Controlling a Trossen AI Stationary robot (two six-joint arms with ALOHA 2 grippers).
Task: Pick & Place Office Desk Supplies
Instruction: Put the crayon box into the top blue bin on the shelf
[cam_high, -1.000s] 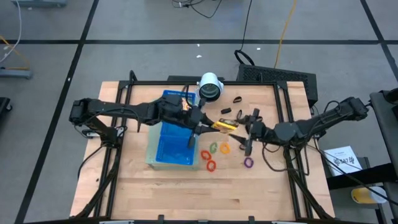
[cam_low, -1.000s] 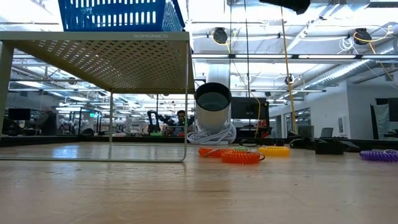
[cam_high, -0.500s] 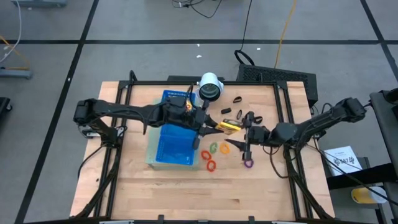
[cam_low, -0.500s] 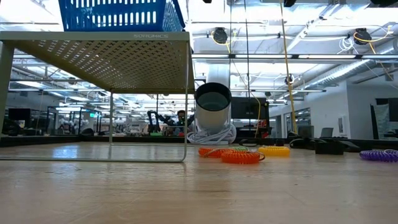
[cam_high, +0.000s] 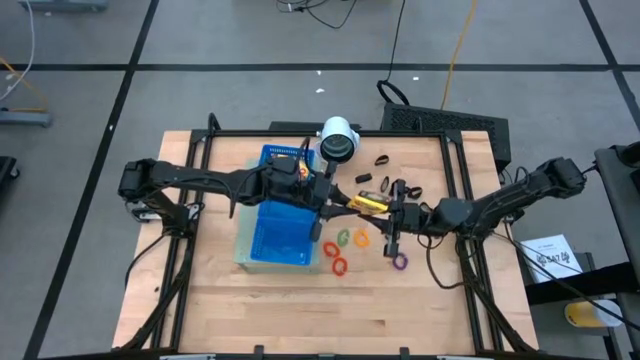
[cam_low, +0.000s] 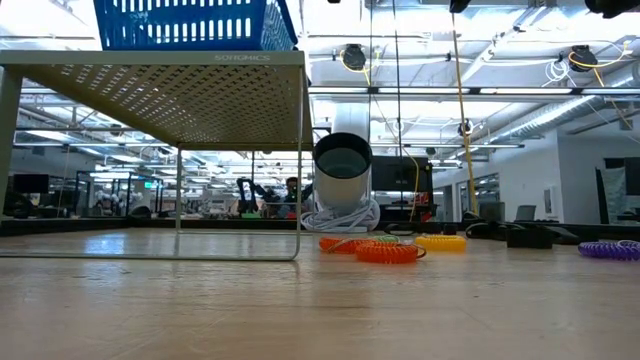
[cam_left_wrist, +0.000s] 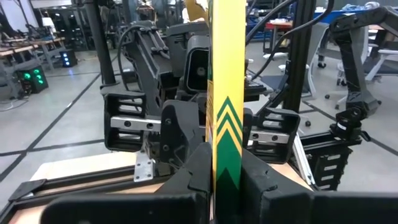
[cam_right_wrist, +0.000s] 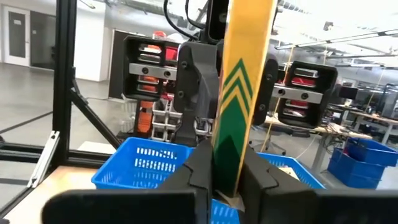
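A yellow-and-green crayon box (cam_high: 362, 203) hangs above the middle of the table, held at both ends. My left gripper (cam_high: 338, 205) is shut on its left end and my right gripper (cam_high: 386, 212) on its right end. In each wrist view the box (cam_left_wrist: 227, 93) (cam_right_wrist: 244, 74) runs away from the fingers toward the other gripper. Thin rings lie flat on the wood below: green (cam_high: 343, 238), orange (cam_high: 361, 238), red (cam_high: 338, 266) and purple (cam_high: 399, 262). Small black clips (cam_high: 380, 160) lie near the far edge. My left gripper pinches the box's left end (cam_left_wrist: 227, 163) between its two fingers, one on each opposite face. The fingers come level from the table's left and lie along the box. The box is lifted clear of the table. My right gripper pinches the box's right end (cam_right_wrist: 227, 149) between its two fingers, one on each opposite face. The fingers come from the table's right, about level, along the box. The box spans between both grippers, clear of the table.
A blue compartment tray (cam_high: 277, 228) stands on a perforated shelf (cam_low: 160, 80) left of centre. A white cylinder (cam_high: 339, 140) with a dark centre stands at the far edge. Dark frame rails (cam_high: 460, 170) run along the table's sides. Bare wood lies toward the near edge.
My right gripper has moved toward the table's left, up to the crayox box's right end, and has shut on it. My left gripper has kept its hold, and the box stays lifted in much the same place.
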